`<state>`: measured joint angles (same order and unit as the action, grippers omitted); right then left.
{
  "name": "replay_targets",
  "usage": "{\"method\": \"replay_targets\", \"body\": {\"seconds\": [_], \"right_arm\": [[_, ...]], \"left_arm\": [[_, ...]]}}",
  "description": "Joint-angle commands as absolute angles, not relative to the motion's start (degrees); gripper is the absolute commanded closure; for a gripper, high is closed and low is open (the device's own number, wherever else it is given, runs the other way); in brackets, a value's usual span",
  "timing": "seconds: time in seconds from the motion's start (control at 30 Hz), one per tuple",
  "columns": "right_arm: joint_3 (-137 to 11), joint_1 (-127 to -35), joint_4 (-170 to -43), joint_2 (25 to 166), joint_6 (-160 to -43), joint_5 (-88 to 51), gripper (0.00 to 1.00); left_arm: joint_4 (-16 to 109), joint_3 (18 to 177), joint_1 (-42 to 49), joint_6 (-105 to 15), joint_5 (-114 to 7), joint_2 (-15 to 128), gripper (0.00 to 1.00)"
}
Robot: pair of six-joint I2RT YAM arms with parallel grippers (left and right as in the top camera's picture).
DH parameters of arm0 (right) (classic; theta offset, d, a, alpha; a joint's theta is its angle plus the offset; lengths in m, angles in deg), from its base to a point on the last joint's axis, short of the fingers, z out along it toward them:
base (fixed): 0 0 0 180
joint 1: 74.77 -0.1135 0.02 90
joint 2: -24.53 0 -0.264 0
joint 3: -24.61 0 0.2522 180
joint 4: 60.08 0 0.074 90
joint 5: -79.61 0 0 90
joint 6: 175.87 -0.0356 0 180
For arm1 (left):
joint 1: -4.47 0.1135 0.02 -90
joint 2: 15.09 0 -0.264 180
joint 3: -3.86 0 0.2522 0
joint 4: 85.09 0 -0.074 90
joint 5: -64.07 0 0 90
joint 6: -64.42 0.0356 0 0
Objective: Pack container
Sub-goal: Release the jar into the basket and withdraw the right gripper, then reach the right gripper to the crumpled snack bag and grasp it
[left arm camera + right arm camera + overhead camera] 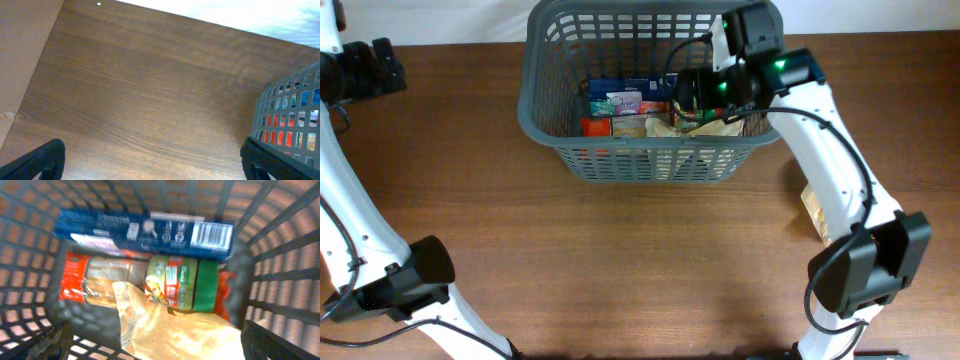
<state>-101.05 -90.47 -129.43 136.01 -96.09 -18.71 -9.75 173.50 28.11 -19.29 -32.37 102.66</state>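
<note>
The dark grey slotted basket (pixel 535 110) stands at the back middle of the table. It holds a blue box (pixel 145 230), a red packet (pixel 75 277), a jar with a green lid (pixel 180 282) and a tan bag (pixel 170 335). My right gripper (pixel 695 100) is down inside the basket. It is open, with its fingers spread well above the tan bag (pixel 155 345). My left gripper (pixel 365 70) is open and empty above bare table at the far left (pixel 155 160). The basket's corner (pixel 285 100) shows to its right.
A tan packet (pixel 812 210) lies on the wooden table to the right of the basket, beside my right arm. The basket's walls (pixel 280 255) close in around my right gripper. The table's back edge meets a white backdrop.
</note>
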Motion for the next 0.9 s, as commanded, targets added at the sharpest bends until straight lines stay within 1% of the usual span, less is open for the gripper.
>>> {"method": "replay_targets", "body": {"seconds": [0.0,0.2,0.37,0.5,0.6,0.7,0.83,0.87], "right_arm": [[-111.19,-88.2,-132.34,130.26,-95.08,-13.46,0.01],[-127.41,-80.28,-140.03,126.15,-95.12,-2.47,0.01],[-130.23,-67.02,-145.1,124.73,-95.12,-0.46,0.01],[-126.95,-55.94,-148.71,127.03,-95.12,-1.51,0.01],[-121.24,-50.08,-148.23,129.26,-95.1,-7.34,0.01],[-113.7,-46.84,-148.03,131.66,-95.08,-13.18,0.01],[-102.84,-45.86,-147.16,133.45,-92.68,-15.26,0.0],[-99.85,-45.86,-147.22,133.59,-91.01,-16.76,0.03]], "left_arm": [[-9.81,173.28,28.21,-19.97,-32.37,102.6,0.01],[-9.81,173.28,28.21,-19.97,-32.35,102.6,0.01],[-9.81,173.28,28.21,-19.97,-32.35,102.6,0.01],[-9.81,173.28,28.21,-19.97,-32.37,102.6,0.01],[-9.81,173.28,28.21,-19.97,-32.37,102.6,0.01],[-9.81,173.28,28.21,-19.97,-32.35,102.6,0.01],[-9.81,173.28,28.21,-19.97,-32.37,102.6,0.01],[-9.81,173.28,28.21,-19.97,-32.37,102.6,0.01]]}}
